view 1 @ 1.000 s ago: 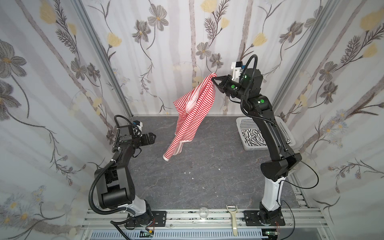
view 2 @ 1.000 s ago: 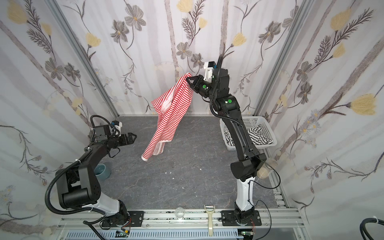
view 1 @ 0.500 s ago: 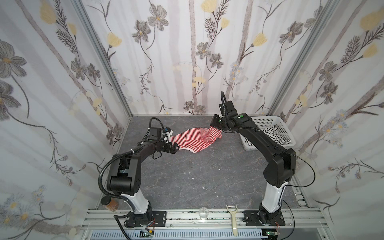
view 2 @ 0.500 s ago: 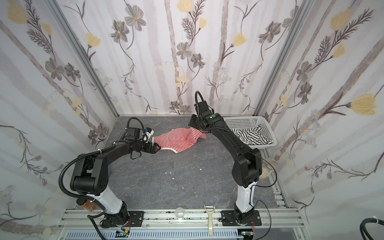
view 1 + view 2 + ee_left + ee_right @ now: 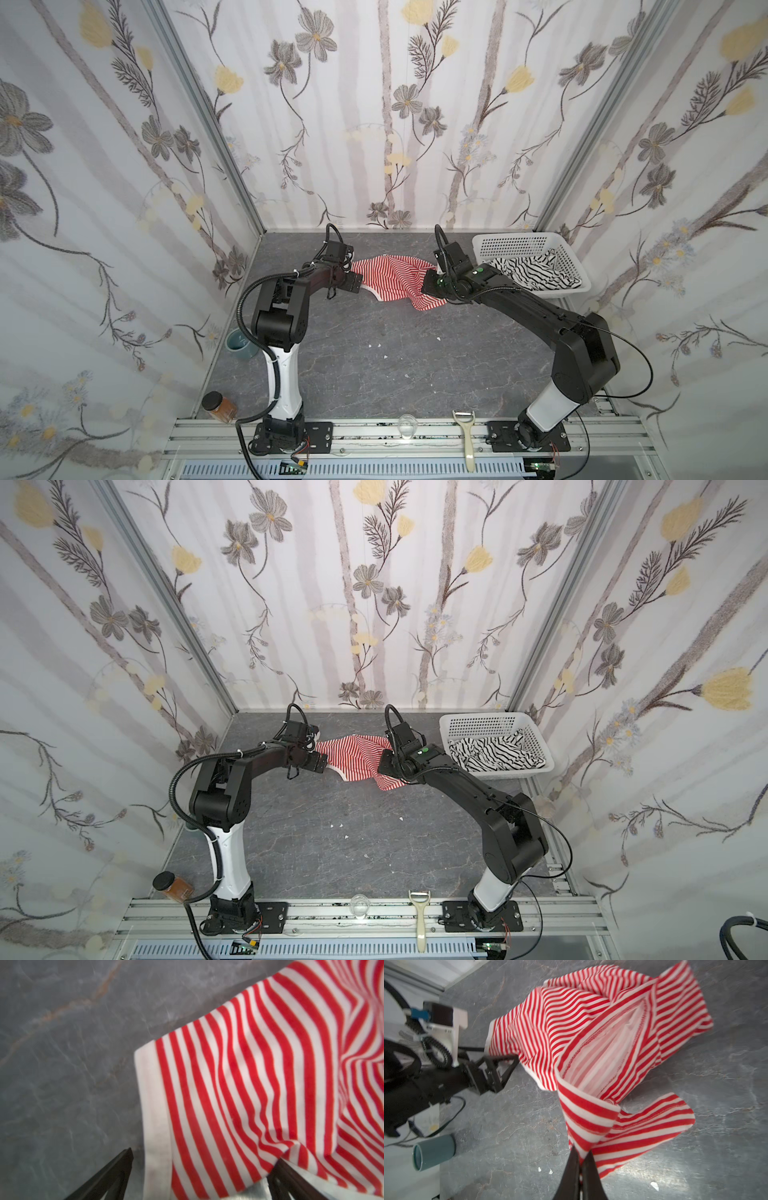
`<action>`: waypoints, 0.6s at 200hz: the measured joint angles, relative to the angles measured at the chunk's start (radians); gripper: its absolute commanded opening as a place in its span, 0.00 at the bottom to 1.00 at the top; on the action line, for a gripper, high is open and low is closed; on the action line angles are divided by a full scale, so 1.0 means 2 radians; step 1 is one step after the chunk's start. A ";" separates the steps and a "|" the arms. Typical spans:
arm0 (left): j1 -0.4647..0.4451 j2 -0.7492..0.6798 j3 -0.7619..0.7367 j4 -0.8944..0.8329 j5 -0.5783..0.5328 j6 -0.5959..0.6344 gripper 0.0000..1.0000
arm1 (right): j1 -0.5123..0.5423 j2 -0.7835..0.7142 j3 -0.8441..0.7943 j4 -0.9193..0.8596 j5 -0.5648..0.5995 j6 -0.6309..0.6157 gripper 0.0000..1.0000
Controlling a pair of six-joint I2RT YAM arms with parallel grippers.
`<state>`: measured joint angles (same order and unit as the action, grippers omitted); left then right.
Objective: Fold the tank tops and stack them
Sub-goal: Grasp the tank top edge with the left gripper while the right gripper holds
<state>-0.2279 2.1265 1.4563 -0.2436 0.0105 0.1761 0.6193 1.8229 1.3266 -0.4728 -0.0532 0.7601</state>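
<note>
The red-and-white striped tank top (image 5: 390,277) (image 5: 356,759) lies crumpled on the grey table near the back wall. My right gripper (image 5: 581,1154) (image 5: 429,287) is shut on a strap at its right end, low over the table. My left gripper (image 5: 202,1159) (image 5: 356,284) is open at the top's left end. The pale hem (image 5: 155,1126) lies between its fingers, one finger (image 5: 124,1159) on bare table, the other (image 5: 279,1169) at the cloth's edge. The white tank top with black stripes (image 5: 528,270) (image 5: 494,752) lies bunched in the white basket (image 5: 515,242).
The basket stands at the back right corner, against the right arm. A teal cup (image 5: 237,343) (image 5: 433,1154) sits left of the left arm's base. A brown jar (image 5: 218,407), a clear glass piece (image 5: 407,426) and a peeler (image 5: 467,436) lie along the front rail.
The right gripper has come down from high up, laying the red-and-white top on the table. The left gripper has swung in from the left to the top's hem.
</note>
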 measured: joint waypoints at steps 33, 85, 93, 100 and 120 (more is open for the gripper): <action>-0.011 0.067 0.102 -0.002 -0.057 0.012 1.00 | 0.031 0.004 -0.001 0.027 -0.024 0.018 0.00; 0.018 0.134 0.270 -0.085 -0.045 0.000 1.00 | 0.069 0.051 0.003 0.122 -0.085 0.076 0.00; 0.032 0.121 0.269 -0.092 -0.008 -0.017 1.00 | 0.071 0.058 0.001 0.145 -0.093 0.089 0.00; 0.046 0.101 0.257 -0.101 0.022 -0.031 1.00 | 0.072 0.066 -0.002 0.170 -0.101 0.101 0.00; 0.072 0.025 0.196 -0.123 0.076 -0.059 1.00 | 0.072 0.106 0.004 0.246 -0.126 0.143 0.00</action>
<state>-0.0830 2.1773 1.8484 -0.4892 0.1627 0.0582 0.7639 2.0350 1.3338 0.0185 -0.3054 1.0458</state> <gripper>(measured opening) 0.997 0.049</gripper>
